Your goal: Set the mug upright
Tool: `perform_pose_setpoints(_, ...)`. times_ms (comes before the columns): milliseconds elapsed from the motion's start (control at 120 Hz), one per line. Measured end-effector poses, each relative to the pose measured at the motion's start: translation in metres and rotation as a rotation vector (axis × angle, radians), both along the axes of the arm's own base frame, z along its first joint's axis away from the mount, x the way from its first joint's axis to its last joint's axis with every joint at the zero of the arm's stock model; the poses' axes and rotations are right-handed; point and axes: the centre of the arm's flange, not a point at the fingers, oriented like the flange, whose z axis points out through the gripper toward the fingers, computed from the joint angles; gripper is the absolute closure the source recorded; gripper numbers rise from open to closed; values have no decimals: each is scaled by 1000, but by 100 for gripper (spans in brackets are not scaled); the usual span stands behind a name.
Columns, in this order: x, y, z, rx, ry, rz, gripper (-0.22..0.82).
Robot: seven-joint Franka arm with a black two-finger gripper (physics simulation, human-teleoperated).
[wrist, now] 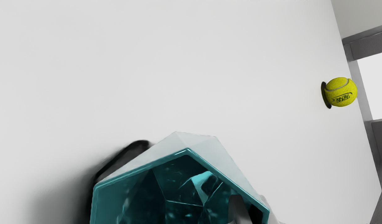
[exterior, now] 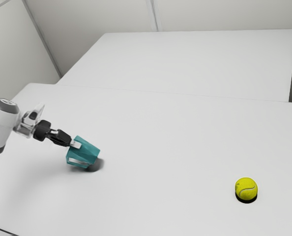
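Observation:
In the exterior view, the black gripper [exterior: 73,143] reaches in from the left, at the edge of the teal faceted mug [exterior: 87,152]. The mug is tilted, and a dark shadow lies beneath its right end. The wrist view looks into the open mouth of the mug [wrist: 175,186], which faces my hand. There my gripper [wrist: 253,209] straddles the mug's wall, one finger inside the mouth and the other outside, shut on that wall. The outer finger is mostly hidden behind the rim. Whether the mug touches the table cannot be told.
A yellow tennis ball [exterior: 246,189] rests on the white table [exterior: 160,147], toward the exterior view's right and well apart from the mug. The wrist view also has the tennis ball [wrist: 341,92], near the table's edge. Another white surface [exterior: 185,59] lies behind the table.

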Motion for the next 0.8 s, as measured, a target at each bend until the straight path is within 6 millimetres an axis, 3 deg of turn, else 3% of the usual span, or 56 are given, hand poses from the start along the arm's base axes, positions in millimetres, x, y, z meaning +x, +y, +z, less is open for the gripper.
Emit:
perform_pose_setpoints(417,65,-88,48,175,-55,-247,79)
perform_pose_setpoints(800,80,-140,75,468,-53,-393,79)
